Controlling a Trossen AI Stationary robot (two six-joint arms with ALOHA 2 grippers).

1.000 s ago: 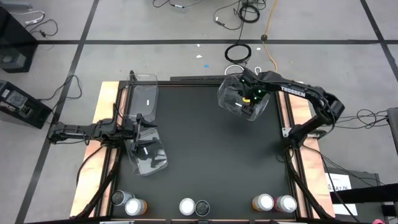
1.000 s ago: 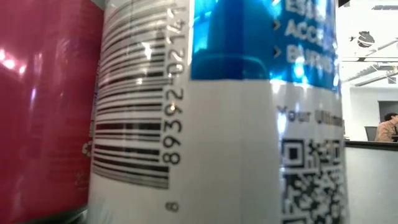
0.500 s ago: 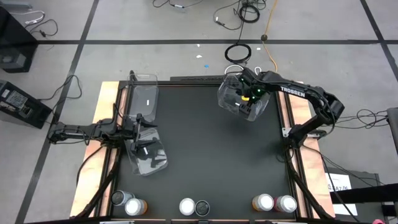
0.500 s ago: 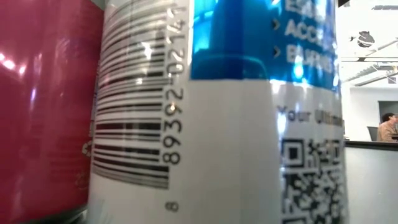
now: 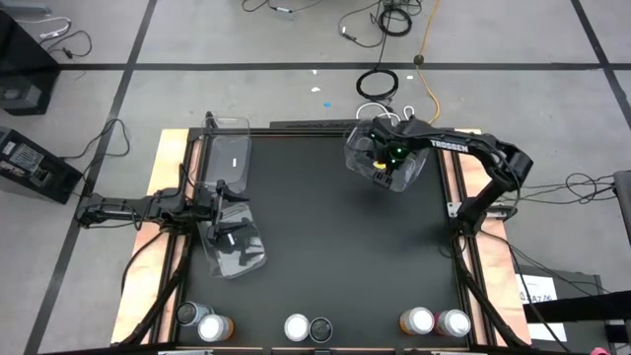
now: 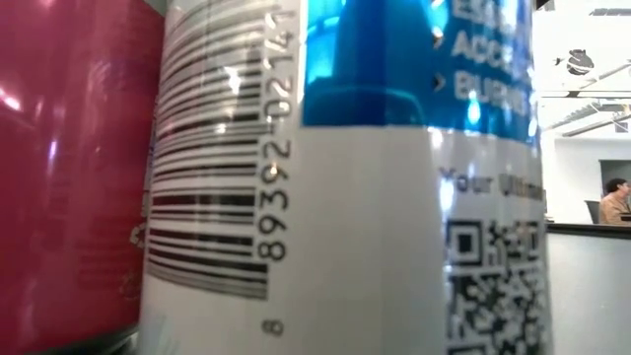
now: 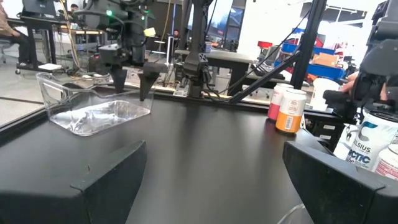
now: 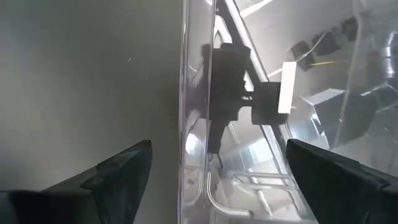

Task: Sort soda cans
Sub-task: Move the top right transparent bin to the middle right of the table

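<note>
Black table (image 5: pixel 325 237), three clear bins (image 5: pixel 235 247), six soda cans (image 5: pixel 297 327) along near edge

Bench (image 5: pixel 325 256) top matte black, with pale wood edging along its sides. Along its near edge, soda cans (image 5: pixel 320 328) all silver-topped: orange and grey-blue sides on the pair at the left corner, dark grey at centre, orange and pink-red at the right corner; low view shows one can (image 6: pixel 394 197) white with blue band, black barcode and QR pattern, beside a pink-red can (image 6: pixel 69 168). Clear colourless bins: one (image 5: pixel 385 158) at the bench's far right, two (image 5: pixel 232 237) along its left side.

white-blue can (image 6: pixel 394 197) fills view, touching pink can (image 6: pixel 69 168); person (image 6: pixel 616 202) behind.
</note>
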